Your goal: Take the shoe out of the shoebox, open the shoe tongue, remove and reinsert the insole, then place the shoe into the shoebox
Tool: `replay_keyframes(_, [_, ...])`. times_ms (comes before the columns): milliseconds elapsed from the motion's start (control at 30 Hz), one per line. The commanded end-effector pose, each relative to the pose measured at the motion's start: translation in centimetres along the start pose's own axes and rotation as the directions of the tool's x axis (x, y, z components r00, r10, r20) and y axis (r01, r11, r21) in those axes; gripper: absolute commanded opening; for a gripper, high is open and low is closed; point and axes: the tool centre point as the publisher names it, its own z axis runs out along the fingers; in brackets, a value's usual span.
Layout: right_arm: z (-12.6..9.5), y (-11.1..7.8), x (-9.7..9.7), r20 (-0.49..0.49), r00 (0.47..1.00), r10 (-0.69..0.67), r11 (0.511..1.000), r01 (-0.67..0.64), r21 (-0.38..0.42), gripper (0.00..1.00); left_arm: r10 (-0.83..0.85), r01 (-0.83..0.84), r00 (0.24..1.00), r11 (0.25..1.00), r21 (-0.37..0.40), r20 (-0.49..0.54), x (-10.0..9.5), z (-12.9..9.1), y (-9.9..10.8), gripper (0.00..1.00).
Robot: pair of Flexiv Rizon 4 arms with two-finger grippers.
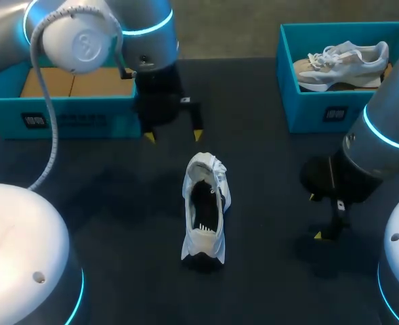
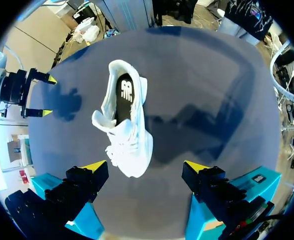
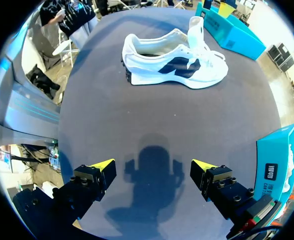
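Shoe (image 1: 204, 206) mid-table (upright); second shoe (image 1: 345, 61) in right box (image 1: 307, 108).

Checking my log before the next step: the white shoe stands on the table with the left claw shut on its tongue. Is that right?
Not quite. The white shoe does stand on the table, but the left claw is open and apart from it, holding nothing. The head view shows bare table between them.

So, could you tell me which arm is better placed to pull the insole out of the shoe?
Left, I'd judge: the left gripper hangs open right by the shoe, while the right gripper stands off to its side.
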Motion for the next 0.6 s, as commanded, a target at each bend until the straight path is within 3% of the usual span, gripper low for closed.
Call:
replay_keyframes(33, [0.0, -0.1, 0.2, 0.003, 1.000, 0.000, 1.000, 0.000, -0.001, 1.00, 0.002, -0.002, 1.000, 1.000, -0.001, -0.005, -0.5, 0.4, 1.0, 1.00])
replay_keyframes(133, [0.0, -0.1, 0.2, 0.003, 1.000, 0.000, 1.000, 0.000, -0.001, 1.00, 0.015, -0.015, 1.000, 1.000, -0.005, -0.002, -0.8, 0.7, 1.5, 1.00])
replay_keyframes(167, [0.0, -0.1, 0.2, 0.003, 1.000, 0.000, 1.000, 0.000, -0.001, 1.00, 0.016, -0.016, 1.000, 1.000, -0.006, -0.002, -0.9, 0.8, 1.6, 0.92])
replay_keyframes(200, [0.0, -0.1, 0.2, 0.003, 1.000, 0.000, 1.000, 0.000, -0.001, 1.00, 0.020, -0.020, 1.000, 1.000, -0.006, 0.000, -1.0, 0.9, 1.6, 0.78])
replay_keyframes(267, [0.0, -0.1, 0.2, 0.003, 1.000, 0.000, 1.000, 0.000, -0.001, 1.00, 0.028, -0.028, 1.000, 1.000, -0.007, 0.004, -1.2, 1.1, 1.6, 0.63])
replay_keyframes(300, [0.0, -0.1, 0.2, 0.003, 1.000, 0.000, 1.000, 0.000, -0.001, 1.00, 0.030, -0.030, 1.000, 1.000, -0.008, 0.005, -1.4, 1.2, 1.6, 0.49])
replay_keyframes(367, [0.0, -0.1, 0.2, 0.003, 1.000, 0.000, 1.000, 0.000, -0.001, 1.00, 0.036, -0.036, 0.999, 0.999, -0.010, 0.004, -1.7, 1.5, 1.5, 0.38])
replay_keyframes(600, [0.0, -0.1, 0.2, 0.003, 1.000, 0.000, 1.000, 0.000, -0.001, 1.00, 0.070, -0.070, 0.998, 0.997, -0.024, -0.003, -2.8, 2.4, 0.7, 0.41])
